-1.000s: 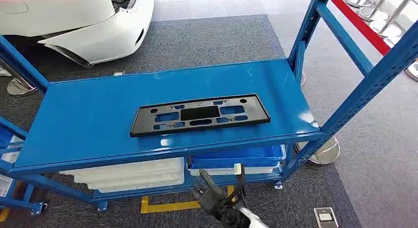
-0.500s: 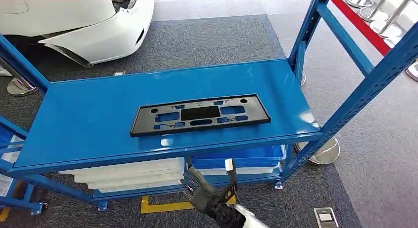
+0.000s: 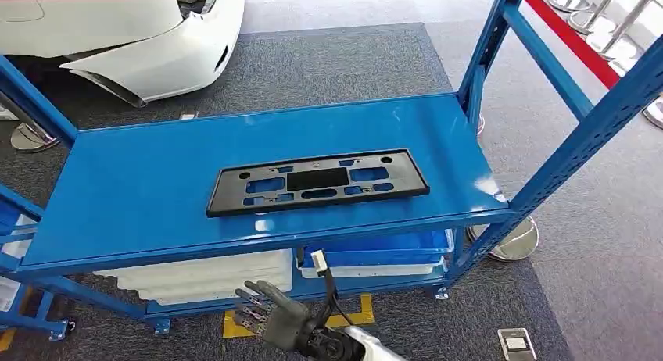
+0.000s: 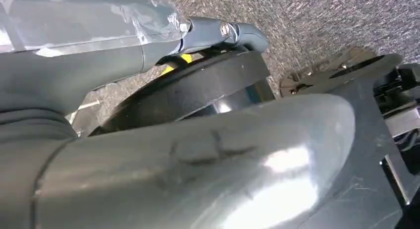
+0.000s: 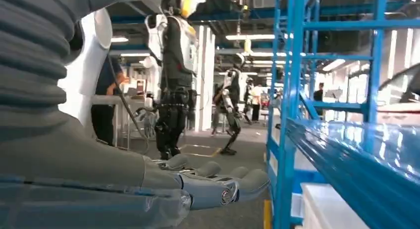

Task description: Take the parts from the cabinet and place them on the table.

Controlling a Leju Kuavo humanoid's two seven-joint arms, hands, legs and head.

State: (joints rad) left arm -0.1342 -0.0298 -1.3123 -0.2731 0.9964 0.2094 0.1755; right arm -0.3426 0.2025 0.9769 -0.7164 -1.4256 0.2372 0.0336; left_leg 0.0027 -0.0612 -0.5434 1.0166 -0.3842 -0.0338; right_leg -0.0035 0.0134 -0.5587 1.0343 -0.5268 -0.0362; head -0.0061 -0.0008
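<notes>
Our right hand [image 3: 277,322] hangs low at 6 o'clock, fingers [image 3: 252,302] released and empty; left's fingers, can't tell. The part [image 3: 317,181] lies mid-shelf [image 3: 141,197]. We figure reaching up could clip the shelf's front edge.

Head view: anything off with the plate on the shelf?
Nothing stands out. The black plate lies flat on the blue shelf, slightly skewed to the front edge, no visible damage. The right hand is below the shelf, fingers spread, empty.
</notes>
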